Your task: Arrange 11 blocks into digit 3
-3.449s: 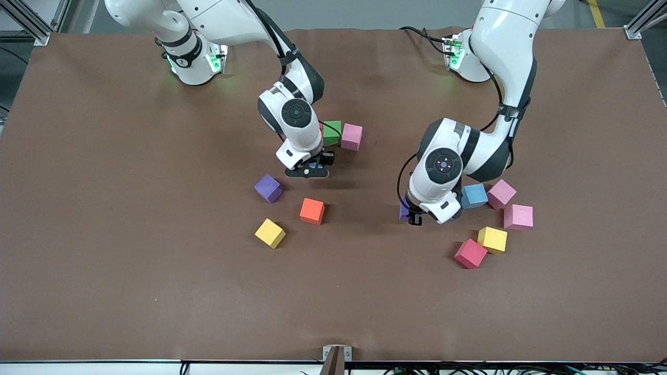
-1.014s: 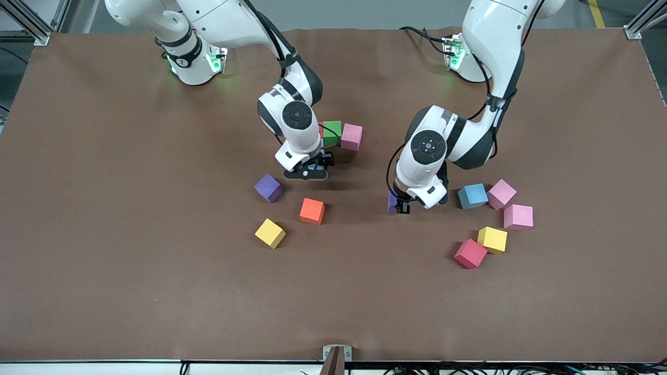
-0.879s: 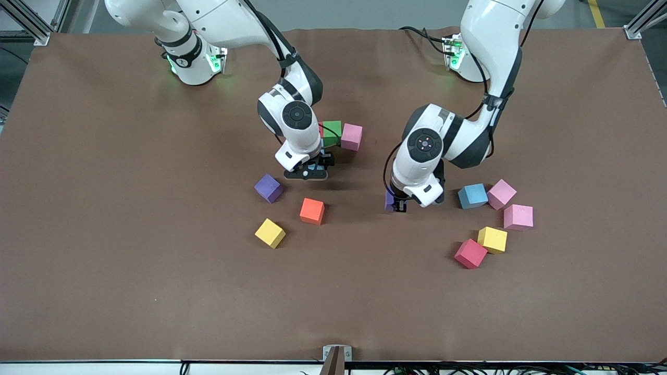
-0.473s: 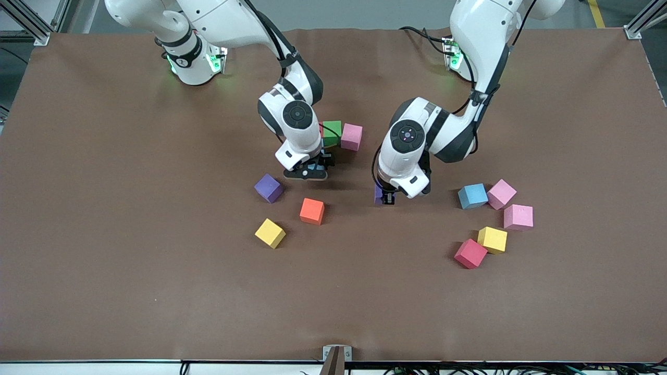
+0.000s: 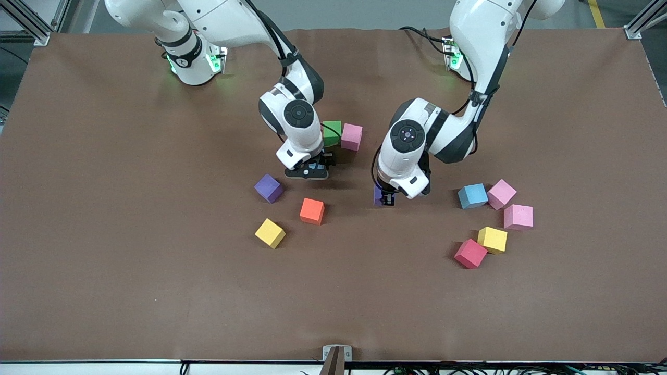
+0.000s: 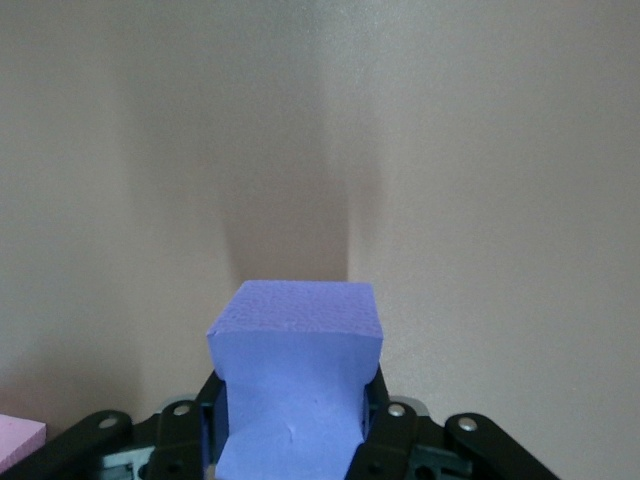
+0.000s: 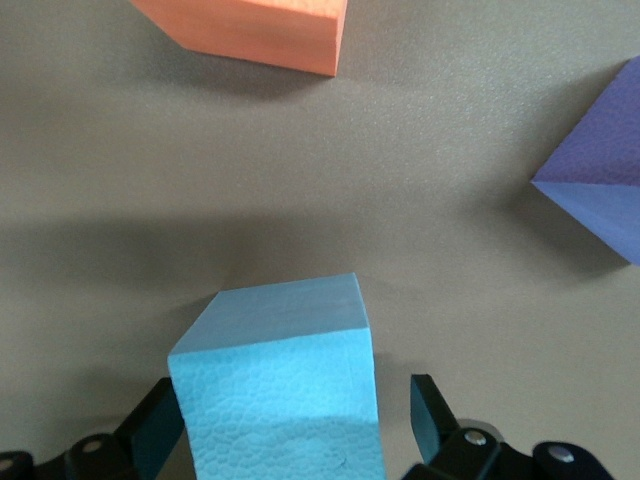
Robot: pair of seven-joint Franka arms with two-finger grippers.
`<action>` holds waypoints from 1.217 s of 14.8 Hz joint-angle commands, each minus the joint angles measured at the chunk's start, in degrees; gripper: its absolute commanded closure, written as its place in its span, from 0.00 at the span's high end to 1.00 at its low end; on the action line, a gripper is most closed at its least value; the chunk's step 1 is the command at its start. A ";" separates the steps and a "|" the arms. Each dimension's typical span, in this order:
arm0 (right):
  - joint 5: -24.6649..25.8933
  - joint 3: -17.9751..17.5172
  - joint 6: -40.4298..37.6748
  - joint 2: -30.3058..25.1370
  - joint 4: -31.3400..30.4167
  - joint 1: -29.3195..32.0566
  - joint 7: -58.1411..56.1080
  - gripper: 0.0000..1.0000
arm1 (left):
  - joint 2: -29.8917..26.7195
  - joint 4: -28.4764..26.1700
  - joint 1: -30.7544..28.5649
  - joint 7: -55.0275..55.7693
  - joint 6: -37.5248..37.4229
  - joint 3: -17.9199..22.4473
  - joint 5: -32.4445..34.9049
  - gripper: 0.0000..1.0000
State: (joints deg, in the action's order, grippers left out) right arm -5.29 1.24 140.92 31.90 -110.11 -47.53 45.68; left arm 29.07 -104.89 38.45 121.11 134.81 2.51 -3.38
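My left gripper (image 5: 384,198) is shut on a purple block (image 6: 295,375), low over the table's middle. My right gripper (image 5: 308,172) stands open around a light blue block (image 7: 275,380); a gap shows between one finger (image 7: 430,420) and the block. Just farther from the camera, a green block (image 5: 332,133) and a pink block (image 5: 351,136) sit side by side. Another purple block (image 5: 269,187), an orange block (image 5: 312,211) and a yellow block (image 5: 270,233) lie loose nearer the camera. The orange block (image 7: 250,30) also shows in the right wrist view.
Toward the left arm's end lies a loose cluster: a blue block (image 5: 472,196), two pink blocks (image 5: 502,193) (image 5: 518,216), a yellow block (image 5: 492,239) and a red block (image 5: 470,253). The brown table (image 5: 130,286) runs wide to all sides.
My left gripper has carried the purple block away from the cluster toward the table's middle, nearer the green and pink blocks. The right gripper has stayed over the light blue block.
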 commanded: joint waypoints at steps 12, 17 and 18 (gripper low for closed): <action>1.07 0.17 0.06 -0.70 -0.37 -1.60 2.75 1.00 | 0.73 0.83 0.04 0.89 0.37 0.04 1.09 0.46; 1.07 0.08 0.15 -0.79 -0.28 -1.69 2.84 1.00 | 0.99 0.83 0.04 0.80 1.24 0.04 1.09 0.46; 1.07 0.08 0.15 -0.79 -0.28 -1.77 2.84 1.00 | 1.08 0.83 0.04 0.80 1.33 0.04 1.09 0.46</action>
State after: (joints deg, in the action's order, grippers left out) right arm -5.29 1.16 140.96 31.89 -109.97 -48.53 46.83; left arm 29.35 -104.89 38.44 121.11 135.39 2.52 -3.38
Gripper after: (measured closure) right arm 0.000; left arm 0.471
